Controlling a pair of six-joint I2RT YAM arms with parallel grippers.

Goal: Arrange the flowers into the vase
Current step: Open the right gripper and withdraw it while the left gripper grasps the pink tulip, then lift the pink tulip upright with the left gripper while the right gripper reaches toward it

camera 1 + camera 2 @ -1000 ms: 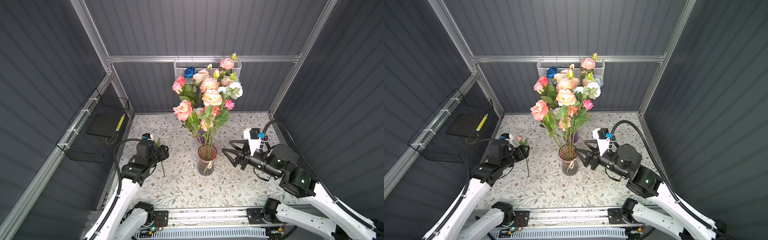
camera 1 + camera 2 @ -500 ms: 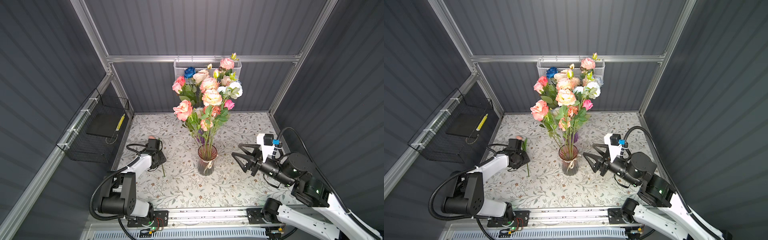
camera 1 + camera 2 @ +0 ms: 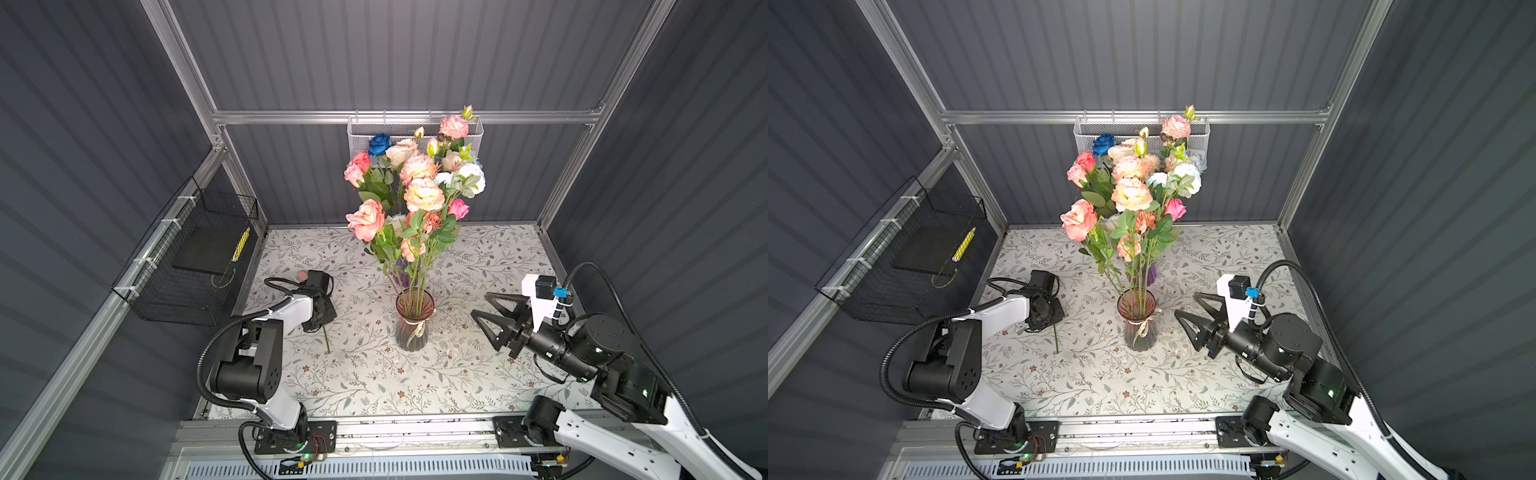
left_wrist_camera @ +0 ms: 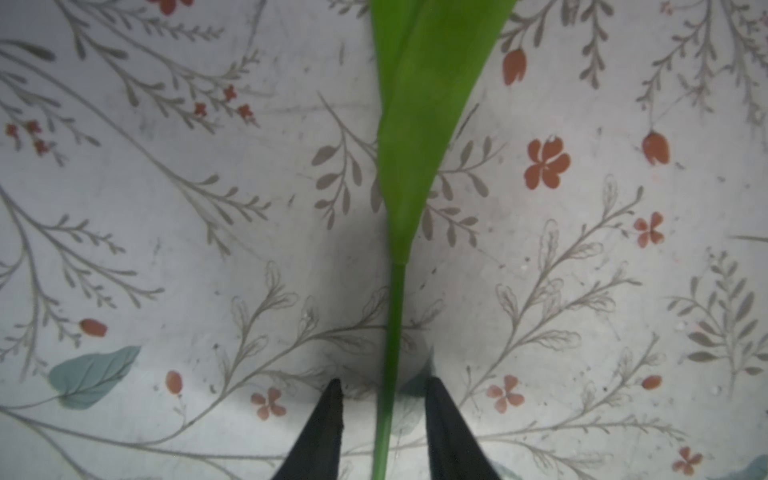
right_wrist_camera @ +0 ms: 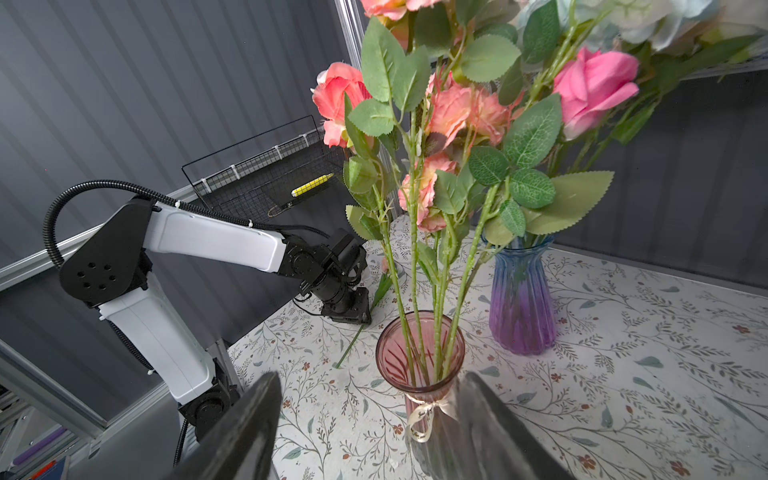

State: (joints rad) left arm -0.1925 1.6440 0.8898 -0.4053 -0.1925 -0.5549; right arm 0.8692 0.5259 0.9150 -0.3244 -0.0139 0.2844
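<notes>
Several flowers (image 5: 424, 191) — in pink vase (image 5: 390, 357).

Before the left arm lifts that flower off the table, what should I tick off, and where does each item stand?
1. The stem runs between the jaws of the left gripper: ok.
2. Jaws shut on stem: not ok, gaps show on both sides.
3. The pink vase upright: ok.
4. The right gripper clear of vase: ok, open and apart.
5. Room in vase mouth: ok, free space beside its stems.
6. The bloom free to lift: cannot tell, mostly hidden.
</notes>
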